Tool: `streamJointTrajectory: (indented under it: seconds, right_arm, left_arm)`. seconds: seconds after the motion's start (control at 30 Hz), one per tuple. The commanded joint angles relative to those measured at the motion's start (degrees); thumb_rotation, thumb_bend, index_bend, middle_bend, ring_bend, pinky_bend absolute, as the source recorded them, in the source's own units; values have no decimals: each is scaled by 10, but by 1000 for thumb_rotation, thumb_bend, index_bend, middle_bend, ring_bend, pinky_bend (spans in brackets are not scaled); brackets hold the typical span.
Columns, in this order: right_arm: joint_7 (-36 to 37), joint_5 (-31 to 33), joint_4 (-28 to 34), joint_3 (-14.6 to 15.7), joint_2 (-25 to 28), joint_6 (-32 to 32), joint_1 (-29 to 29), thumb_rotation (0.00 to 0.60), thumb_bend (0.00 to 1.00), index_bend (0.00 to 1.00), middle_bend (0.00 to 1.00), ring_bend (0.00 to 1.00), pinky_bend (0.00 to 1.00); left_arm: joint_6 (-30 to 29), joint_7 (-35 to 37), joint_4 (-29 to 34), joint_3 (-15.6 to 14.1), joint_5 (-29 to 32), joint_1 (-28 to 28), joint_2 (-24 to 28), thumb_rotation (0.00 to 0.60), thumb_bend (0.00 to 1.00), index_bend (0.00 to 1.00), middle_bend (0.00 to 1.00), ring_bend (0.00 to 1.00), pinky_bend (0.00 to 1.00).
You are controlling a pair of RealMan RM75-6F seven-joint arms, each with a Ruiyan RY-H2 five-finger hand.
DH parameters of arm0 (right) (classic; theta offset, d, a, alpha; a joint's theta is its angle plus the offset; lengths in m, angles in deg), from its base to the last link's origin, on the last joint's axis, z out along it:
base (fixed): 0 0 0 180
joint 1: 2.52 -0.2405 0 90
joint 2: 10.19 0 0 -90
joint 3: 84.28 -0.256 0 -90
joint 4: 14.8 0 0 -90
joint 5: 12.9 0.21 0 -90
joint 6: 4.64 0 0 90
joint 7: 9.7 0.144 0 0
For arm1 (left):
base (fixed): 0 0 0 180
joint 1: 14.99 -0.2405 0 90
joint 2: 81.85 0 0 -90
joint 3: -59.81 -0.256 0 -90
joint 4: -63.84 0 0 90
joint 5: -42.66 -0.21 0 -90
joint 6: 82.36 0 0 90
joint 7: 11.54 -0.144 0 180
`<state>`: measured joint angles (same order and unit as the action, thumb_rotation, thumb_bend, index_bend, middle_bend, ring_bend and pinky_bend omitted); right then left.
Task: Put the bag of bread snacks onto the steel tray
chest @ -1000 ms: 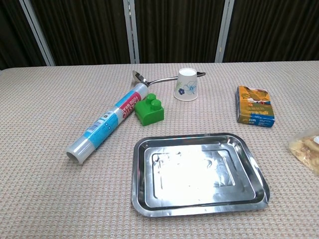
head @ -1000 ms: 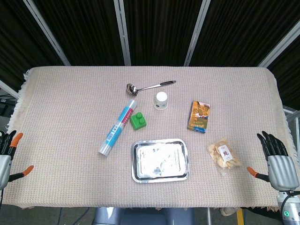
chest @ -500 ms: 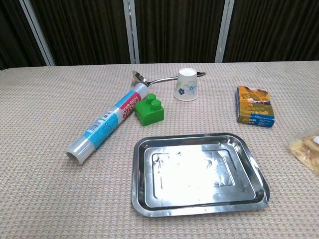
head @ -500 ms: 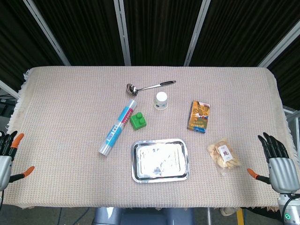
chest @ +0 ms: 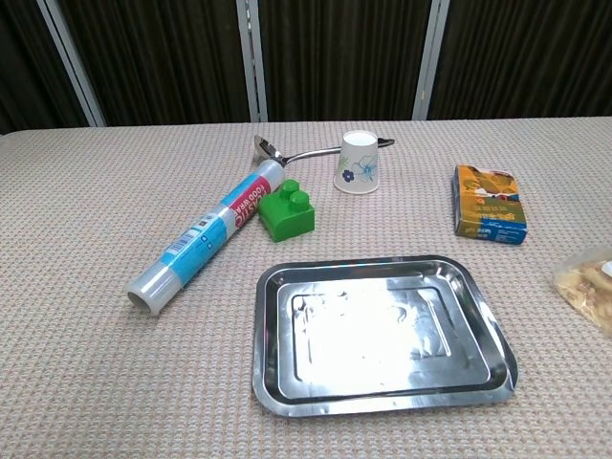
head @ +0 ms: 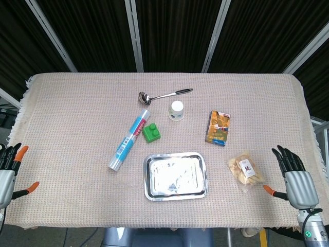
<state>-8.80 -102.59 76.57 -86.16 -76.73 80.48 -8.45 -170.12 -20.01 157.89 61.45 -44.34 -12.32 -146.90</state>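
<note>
Right hand (head: 295, 180) hovering empty, fingers spread, lower right of the frame.
I'm seeing the bag of bread snacks (head: 245, 170) just to its left, beside the steel tray (head: 176, 175); left hand (head: 8, 172), also spread, is far off.

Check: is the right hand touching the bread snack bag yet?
Apart. The head view shows bare cloth between the right hand and the bag of bread snacks; its fingers are spread and hold nothing. The chest view shows only the bag's edge.
</note>
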Motion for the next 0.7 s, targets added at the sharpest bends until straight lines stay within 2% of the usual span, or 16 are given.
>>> streamJointTrajectory:
  seconds: [0.03, 0.37, 0.7]
  right_arm:
    - [-7, 0, 2, 3, -2, -32, -17, 600, 0, 0, 0, 0, 102]
    - [-31, 31, 12, -2, -13, -156, -81, 600, 0, 0, 0, 0, 103]
    - [-53, 84, -35, -10, -46, -246, -125, 600, 0, 0, 0, 0, 100]
  left_arm:
    - [0, 1, -1, 0, 1, -1, 0, 538, 1, 71, 0, 0, 0]
    - [0, 8, -8, -1, 5, -3, -1, 534, 1, 71, 0, 0, 0]
    - [1, 16, -17, -2, 11, -6, -3, 539, 1, 71, 0, 0, 0]
